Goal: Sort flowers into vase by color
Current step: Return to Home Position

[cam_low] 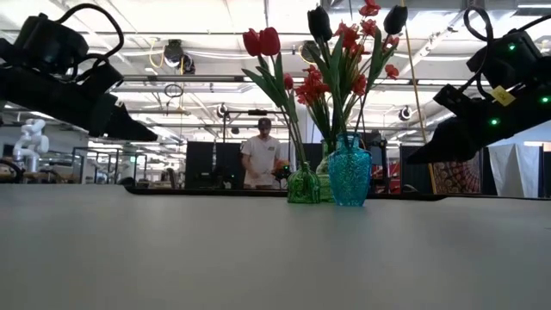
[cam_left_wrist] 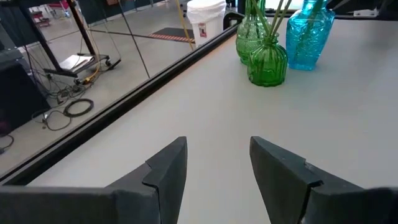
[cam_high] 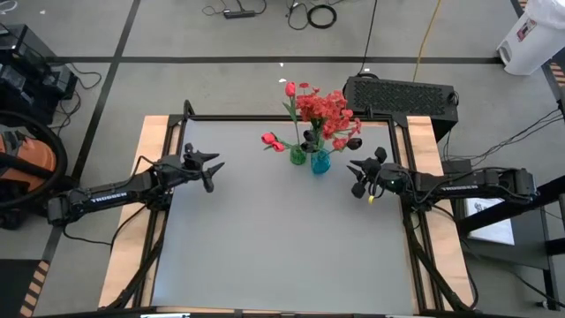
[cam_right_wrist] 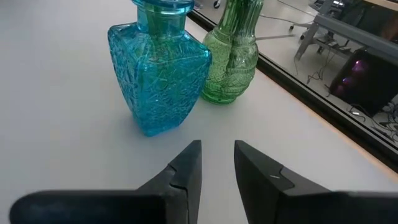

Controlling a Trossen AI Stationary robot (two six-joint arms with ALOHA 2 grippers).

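Three glass vases stand close together near the far edge of the bench (cam_high: 265,247), about in the middle of its width. They are a small green vase (cam_low: 303,186), a blue vase (cam_low: 349,172) just beside it, and a second green vase (cam_left_wrist: 250,36) behind these two, touching or almost touching them. All the flowers (cam_high: 322,113) are upright in these vases. None lies on the bench.

The pinkish-red tulips (cam_low: 262,41) have stems that go down into the small green vase. The red blossoms (cam_low: 312,86) and the dark buds (cam_low: 319,22) rise above the blue vase and the second green vase. From these views I cannot tell which stem goes into which of the two.

The left claw (cam_high: 214,172) hangs over the left part of the bench, well apart from the vases and pointing toward them. Its fingers are apart, with nothing between them. The right claw (cam_high: 354,177) is near the blue vase, on its right side, above the surface and not touching it. Its fingers are apart with a narrower gap, and they hold nothing.

A person (cam_low: 259,157) stands in the room behind the bench.
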